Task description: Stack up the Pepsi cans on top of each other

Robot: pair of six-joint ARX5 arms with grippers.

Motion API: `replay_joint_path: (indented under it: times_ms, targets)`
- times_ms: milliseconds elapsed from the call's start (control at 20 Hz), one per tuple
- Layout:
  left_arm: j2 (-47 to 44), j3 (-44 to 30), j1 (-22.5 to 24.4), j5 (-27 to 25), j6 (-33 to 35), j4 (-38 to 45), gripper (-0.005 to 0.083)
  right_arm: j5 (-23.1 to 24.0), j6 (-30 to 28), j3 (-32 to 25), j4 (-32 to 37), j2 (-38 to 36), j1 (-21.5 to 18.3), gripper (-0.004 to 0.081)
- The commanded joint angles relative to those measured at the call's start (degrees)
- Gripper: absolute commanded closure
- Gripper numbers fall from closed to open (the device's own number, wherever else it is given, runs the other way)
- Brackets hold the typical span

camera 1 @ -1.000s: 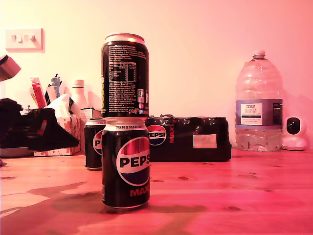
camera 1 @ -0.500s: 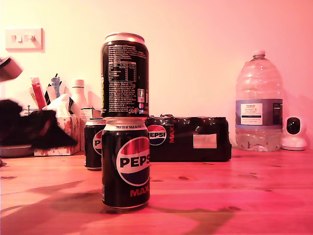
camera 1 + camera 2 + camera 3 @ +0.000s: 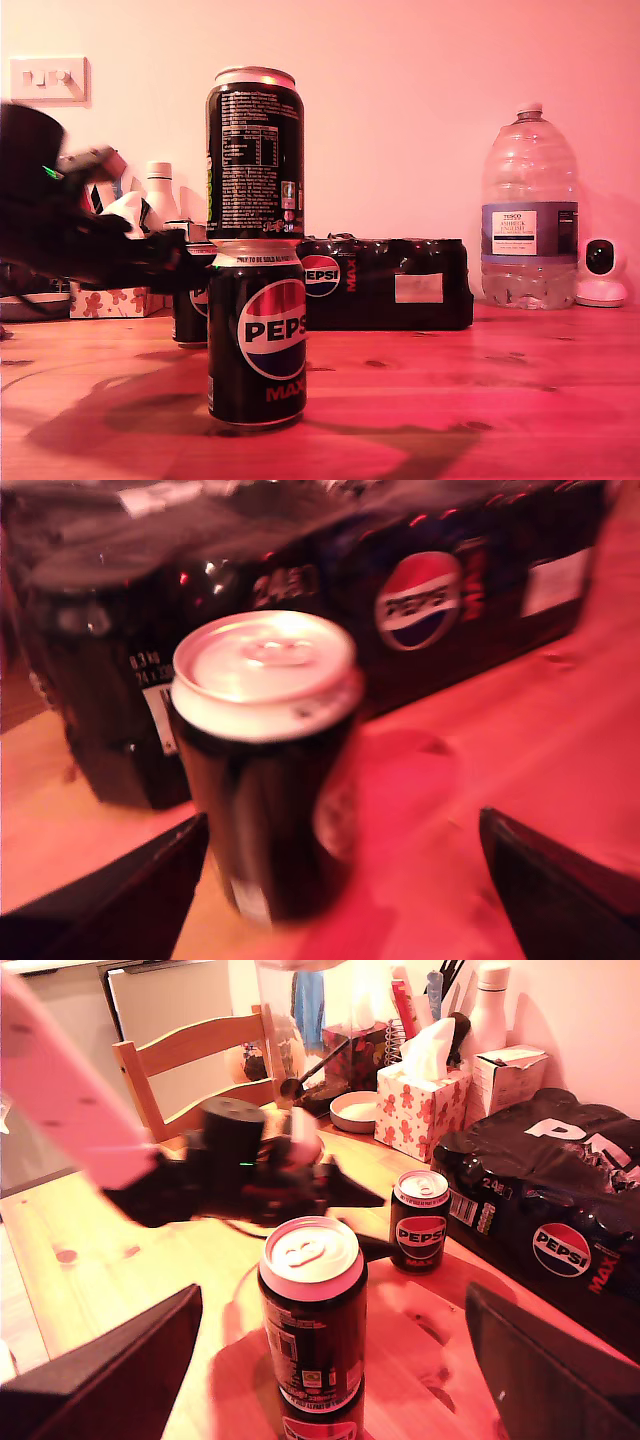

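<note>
Two of the Pepsi cans form a stack on the table (image 3: 500, 400), with the lower can (image 3: 257, 335) facing logo forward and the upper can (image 3: 255, 155) seated square on its rim, nutrition text showing. My second gripper (image 3: 332, 1300) hangs above and behind that stack, jaws spread wide to either side of it and gripping nothing. The wrapped multipack (image 3: 430, 600) lies just beyond my first gripper (image 3: 345, 825). Between them the third can (image 3: 265, 770) stands upright inside parted jaws that have not closed on it (one finger is near its wall, the other well apart).

That uneven gap is my first worry, since the near finger would probably meet the can first and shove or tip it toward the other finger. My first arm also reaches in close beside the stack, so a careless lift could clip the upper can. A third can set off-centre on so narrow a column would likely bring it all down.

Each can is black with a silver top and the red-white-blue globe. Through the blur I can make out no dents.
</note>
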Motion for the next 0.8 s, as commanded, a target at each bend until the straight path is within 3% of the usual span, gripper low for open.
replay_joint_path:
  times_ms: [0,350,750]
  targets:
    - [2.8,2.14,0.39,-0.13,0.22,0.55,-0.0011,0.2,-0.63,0.15,0.37,-0.09,0.13,0.0009]
    - [10.19,9.55,0.55,0.44,0.22,-2.45,-0.0009,0.24,-1.11,0.15,0.9,-0.09,0.11,0.0009]
    - [12.81,13.22,0.5,0.46,0.26,-5.09,-0.0003,0.22,-1.14,0.15,0.7,-0.09,0.11,0.0009]
